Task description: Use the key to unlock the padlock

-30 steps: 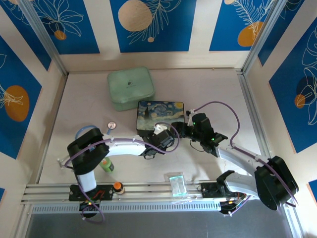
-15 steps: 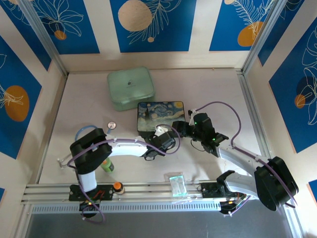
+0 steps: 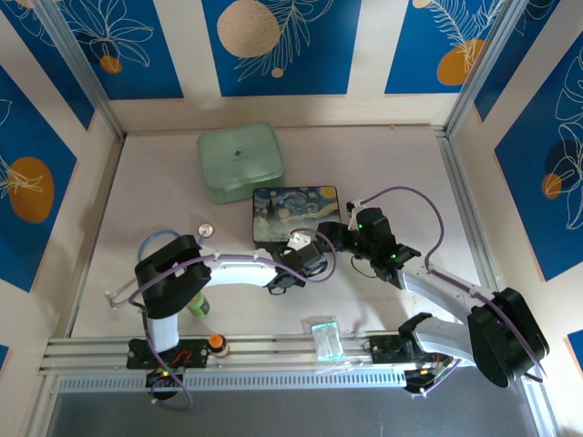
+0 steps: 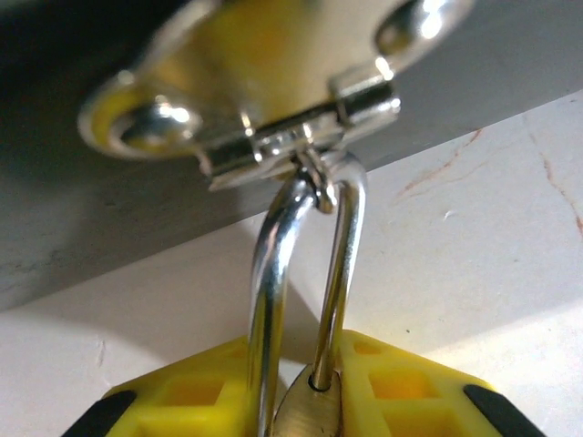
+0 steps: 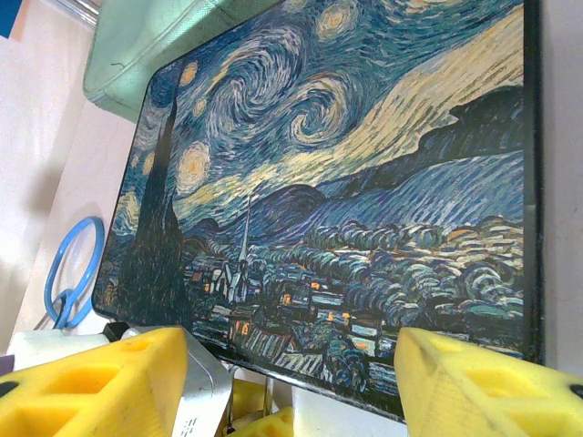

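Left gripper [image 4: 305, 401] clamped on brass padlock [image 4: 310, 421], shackle [image 4: 271, 273] hooked through silver clasp [image 4: 273, 137], right gripper [image 5: 291, 378] jaws wide apart at starry-night box [image 5: 346, 182] lid

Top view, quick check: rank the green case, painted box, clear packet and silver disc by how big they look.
Largest to smallest:
1. green case
2. painted box, a little smaller; its near edge is partly covered
3. clear packet
4. silver disc, far the smallest
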Motion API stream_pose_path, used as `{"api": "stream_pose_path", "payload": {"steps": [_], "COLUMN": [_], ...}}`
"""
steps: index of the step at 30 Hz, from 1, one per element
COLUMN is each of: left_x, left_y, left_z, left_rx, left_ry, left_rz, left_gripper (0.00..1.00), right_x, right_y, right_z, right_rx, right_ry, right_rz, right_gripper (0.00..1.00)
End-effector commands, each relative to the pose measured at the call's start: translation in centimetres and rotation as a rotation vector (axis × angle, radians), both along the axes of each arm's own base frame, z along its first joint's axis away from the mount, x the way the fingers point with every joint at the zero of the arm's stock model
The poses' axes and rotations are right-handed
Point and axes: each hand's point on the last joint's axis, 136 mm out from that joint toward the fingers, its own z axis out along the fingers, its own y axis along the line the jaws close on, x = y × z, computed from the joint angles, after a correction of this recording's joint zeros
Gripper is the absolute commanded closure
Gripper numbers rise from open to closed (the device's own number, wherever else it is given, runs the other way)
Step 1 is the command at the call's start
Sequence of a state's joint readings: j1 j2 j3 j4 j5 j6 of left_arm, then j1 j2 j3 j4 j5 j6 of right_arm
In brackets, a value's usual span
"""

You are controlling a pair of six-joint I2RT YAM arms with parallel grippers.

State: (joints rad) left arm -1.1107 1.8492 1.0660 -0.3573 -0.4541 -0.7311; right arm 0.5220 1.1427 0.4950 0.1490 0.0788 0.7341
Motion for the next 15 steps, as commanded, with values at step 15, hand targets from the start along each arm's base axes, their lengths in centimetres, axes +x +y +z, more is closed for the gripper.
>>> {"api": "stream_pose_path", "payload": {"steps": [15], "left_x": [-2.1], "left_y": [7.2], "left_z": [-2.1], "left_rx": [0.466], "left_ry": [0.017], "left_rz": [-0.005], "left_gripper": [0.84], "right_x": [-3.7], "right_y": [-2.3], "right_z": [-6.6], "right_rx": [-0.108], "right_ry": [0.237], "right_rz": [-0.010], "right_gripper": [0.35]}}
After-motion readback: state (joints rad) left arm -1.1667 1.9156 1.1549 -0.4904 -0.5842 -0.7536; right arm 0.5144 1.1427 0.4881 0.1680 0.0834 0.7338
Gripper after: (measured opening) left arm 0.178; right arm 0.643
